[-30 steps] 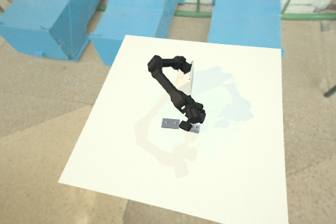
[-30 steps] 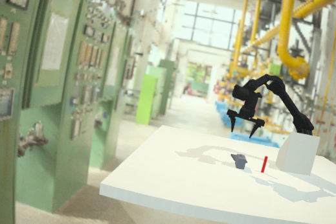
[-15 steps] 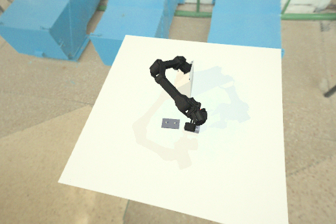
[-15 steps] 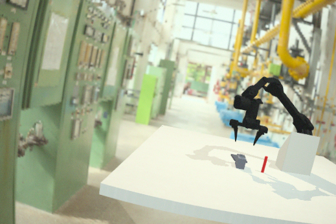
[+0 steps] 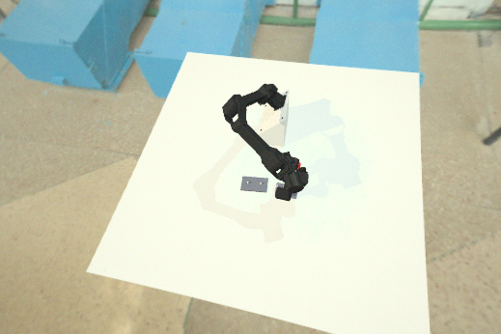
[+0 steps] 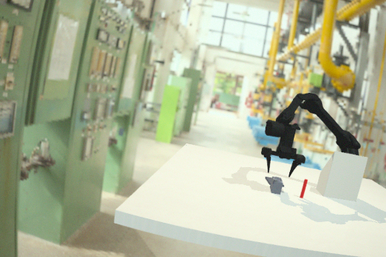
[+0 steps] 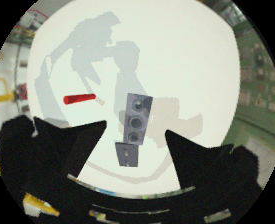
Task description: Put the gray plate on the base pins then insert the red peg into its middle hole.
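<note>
The gray plate (image 5: 293, 196) (image 6: 276, 186) (image 7: 136, 113), a block with three holes in a row, rests on the table beside the base. In the top view the arm hides most of it. The flat gray base (image 5: 254, 188) (image 7: 121, 150) shows its two pins bare. The red peg (image 5: 299, 166) (image 6: 303, 189) (image 7: 80, 98) stands upright, apart from both. My gripper (image 6: 280, 174) (image 7: 136, 128) is open and empty, pointing down above the plate. In the wrist view the plate lies between and ahead of the fingertips; in the top view the fingertips are hidden.
The white table (image 5: 177, 261) (image 6: 195, 200) carries a pale angled block (image 5: 273, 137) (image 6: 343, 176) at the arm's mount, close to the peg. The arm's shadows fall across the table. Blue bins (image 5: 370, 34) stand on the floor behind the table.
</note>
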{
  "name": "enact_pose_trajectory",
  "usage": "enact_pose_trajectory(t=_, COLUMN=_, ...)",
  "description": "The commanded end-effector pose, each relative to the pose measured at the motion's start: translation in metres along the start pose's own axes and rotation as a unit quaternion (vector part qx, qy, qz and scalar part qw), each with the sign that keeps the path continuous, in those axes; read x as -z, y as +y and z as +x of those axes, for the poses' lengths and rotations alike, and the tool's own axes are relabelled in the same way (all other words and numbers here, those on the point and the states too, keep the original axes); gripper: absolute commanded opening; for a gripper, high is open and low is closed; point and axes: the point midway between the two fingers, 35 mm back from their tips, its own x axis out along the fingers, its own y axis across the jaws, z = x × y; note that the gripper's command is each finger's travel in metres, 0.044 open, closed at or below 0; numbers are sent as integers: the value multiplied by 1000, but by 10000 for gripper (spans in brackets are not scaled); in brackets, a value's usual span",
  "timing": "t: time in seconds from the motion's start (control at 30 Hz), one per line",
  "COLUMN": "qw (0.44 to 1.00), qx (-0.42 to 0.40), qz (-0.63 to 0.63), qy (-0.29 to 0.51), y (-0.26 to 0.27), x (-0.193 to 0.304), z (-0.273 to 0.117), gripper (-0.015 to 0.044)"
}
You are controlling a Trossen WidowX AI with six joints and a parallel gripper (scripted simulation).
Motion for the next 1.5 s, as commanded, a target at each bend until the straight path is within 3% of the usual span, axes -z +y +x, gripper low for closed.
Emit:
enact_pose_trajectory(t=0.0, qw=1000, qx=-1, qz=-3, qy=3, y=2, x=1, z=6, gripper=440)
enact_pose_trajectory(t=1.27, qw=1000, qx=-1, qz=-4, qy=5, y=2, x=2, z=65, gripper=440)
enact_pose_trajectory(t=1.47, qw=1000, qx=-1, qz=-4, qy=5, y=2, x=2, z=65, gripper=282)
